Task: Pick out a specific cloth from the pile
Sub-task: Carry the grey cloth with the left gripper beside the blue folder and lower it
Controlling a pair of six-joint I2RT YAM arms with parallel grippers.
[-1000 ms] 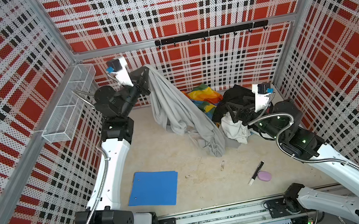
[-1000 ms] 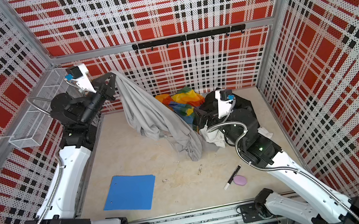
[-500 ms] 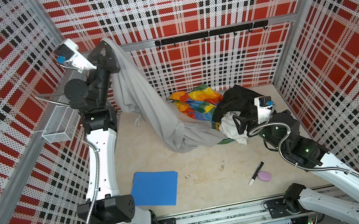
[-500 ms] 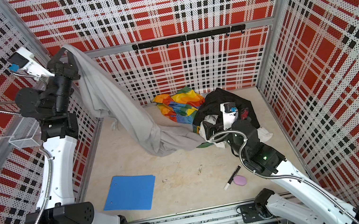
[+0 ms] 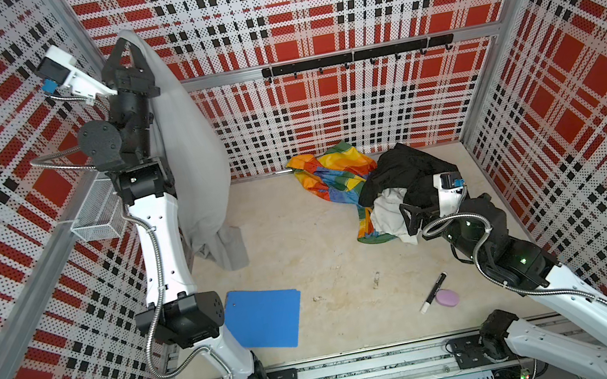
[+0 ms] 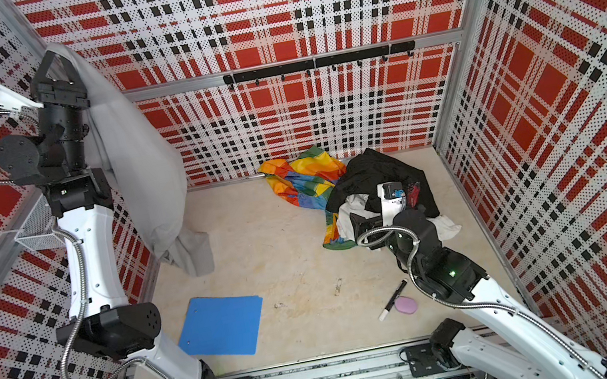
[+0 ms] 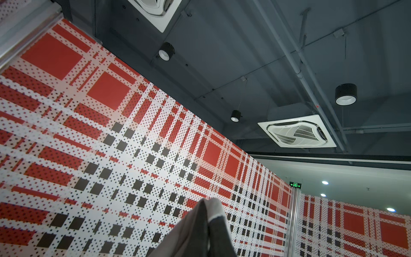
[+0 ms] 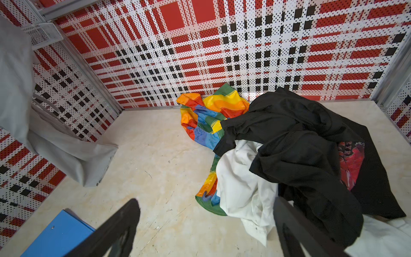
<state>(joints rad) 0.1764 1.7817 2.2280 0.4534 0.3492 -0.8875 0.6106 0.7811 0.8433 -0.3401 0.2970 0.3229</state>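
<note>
Grey cloth (image 5: 190, 155) hangs from the left gripper (image 5: 124, 40), well apart from the pile (image 5: 405, 177)

The left gripper is high by the left wall in both top views, its jaws clamped on the top edge of the plain fabric. The fabric drapes down to the table (image 5: 307, 266); I cannot tell whether it touches. The right gripper (image 8: 205, 202) is spread wide and holds nothing, just beside the white cloth (image 8: 242, 184). That cloth lies under the black garment (image 8: 295, 142), with the rainbow cloth (image 8: 206, 111) beside them by the back wall
</note>
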